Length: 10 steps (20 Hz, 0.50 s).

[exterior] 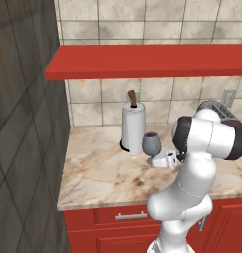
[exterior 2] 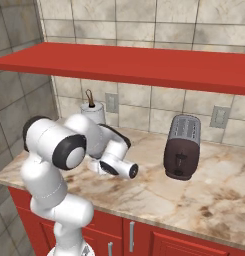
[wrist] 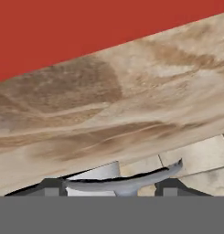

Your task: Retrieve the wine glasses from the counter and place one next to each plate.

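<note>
Found jaws parted along the bottom edge of the hand view, with the dark fingertips [wrist: 172,186] set either side of a grey curved part of the wine glass [exterior: 151,144] and a gap left on each side; could not make out any contact. Placed the gripper [exterior: 165,158] just right of centre in the left base view, low by the foot and stem of that smoky-grey glass. Saw the glass upright at the centre of that frame on the marbled counter [exterior: 102,173], just beside the paper-towel roll [exterior: 133,127] to its left, and the toaster [exterior 2: 182,146] well apart at right of centre in the right base view. Judged the main risk to be a tip-over: closing off-centre on so thin a stem, or nudging the round foot with one finger first, would likely push the glass over toward the roll. Judged a second risk in the lift: gripped so low, with the heavy bowl above, could swing or slip between the pads. Judged a third in the closeness of the roll, likely to be bumped by the bowl if tilted leftward in the frame.
</note>
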{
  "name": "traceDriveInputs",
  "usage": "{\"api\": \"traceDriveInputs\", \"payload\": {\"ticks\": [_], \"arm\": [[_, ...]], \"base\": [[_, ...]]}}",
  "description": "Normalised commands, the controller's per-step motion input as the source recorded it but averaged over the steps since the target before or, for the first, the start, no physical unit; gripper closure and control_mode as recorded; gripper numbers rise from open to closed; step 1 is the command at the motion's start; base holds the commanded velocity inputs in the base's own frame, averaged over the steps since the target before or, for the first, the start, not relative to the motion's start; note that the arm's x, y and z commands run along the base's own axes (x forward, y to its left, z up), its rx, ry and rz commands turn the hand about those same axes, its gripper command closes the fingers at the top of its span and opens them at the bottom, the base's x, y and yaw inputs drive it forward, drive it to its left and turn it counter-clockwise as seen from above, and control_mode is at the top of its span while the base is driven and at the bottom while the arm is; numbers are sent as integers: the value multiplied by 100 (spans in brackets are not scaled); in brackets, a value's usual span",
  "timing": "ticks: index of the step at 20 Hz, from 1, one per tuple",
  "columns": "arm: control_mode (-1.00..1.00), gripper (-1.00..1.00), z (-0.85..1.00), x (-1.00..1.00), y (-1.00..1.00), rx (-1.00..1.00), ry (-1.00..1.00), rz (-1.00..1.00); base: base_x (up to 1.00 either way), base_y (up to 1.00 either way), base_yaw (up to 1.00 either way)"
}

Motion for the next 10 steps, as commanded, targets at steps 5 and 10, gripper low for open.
{"api": "traceDriveInputs", "payload": {"ticks": [5,10], "arm": [[-100,100,2,1,-4,2,2,-1],[-100,100,57,-33,-20,13,-11,1]], "base": [[0,0,0],[0,0,0]]}}
